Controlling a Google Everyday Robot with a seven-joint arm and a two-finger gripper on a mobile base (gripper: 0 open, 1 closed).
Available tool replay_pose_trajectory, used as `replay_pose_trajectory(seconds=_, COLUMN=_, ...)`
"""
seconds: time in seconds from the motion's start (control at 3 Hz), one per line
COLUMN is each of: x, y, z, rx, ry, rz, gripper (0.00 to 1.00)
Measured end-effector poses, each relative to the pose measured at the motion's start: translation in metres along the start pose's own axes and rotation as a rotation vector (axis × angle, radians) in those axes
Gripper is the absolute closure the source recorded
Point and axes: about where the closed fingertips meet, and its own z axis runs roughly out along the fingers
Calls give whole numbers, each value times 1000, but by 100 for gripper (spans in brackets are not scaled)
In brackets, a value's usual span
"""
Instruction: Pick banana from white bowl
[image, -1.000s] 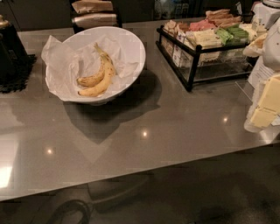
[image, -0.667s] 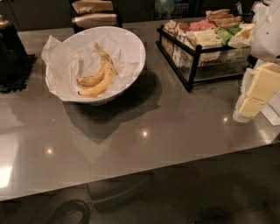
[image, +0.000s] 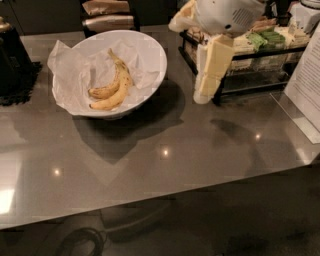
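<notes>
One gripper (image: 204, 91), jaws open, has swung across the table to hang near the white bowl (image: 156, 54); the banana (image: 118, 86) lies untouched, so reaching remains.

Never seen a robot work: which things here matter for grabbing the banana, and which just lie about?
For the job: banana; white bowl holding it; claw, hanging right of the bowl.
Just lying about: snack basket behind the claw; black object far left; paper sheet far right.
</notes>
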Motion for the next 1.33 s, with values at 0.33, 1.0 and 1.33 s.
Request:
replay_pose_trajectory(seconds=0.33, x=-15, y=-13, z=0, rx=19, ry=-23, rz=-26, gripper=0)
replay_pose_trajectory(seconds=1.0, x=-38, y=-36, z=16, rx=50, ry=-105, rz=-64, gripper=0)
replay_pose_trajectory(seconds=1.33, x=-71, y=-66, z=37, rx=26, ry=-145, rz=-153, gripper=0)
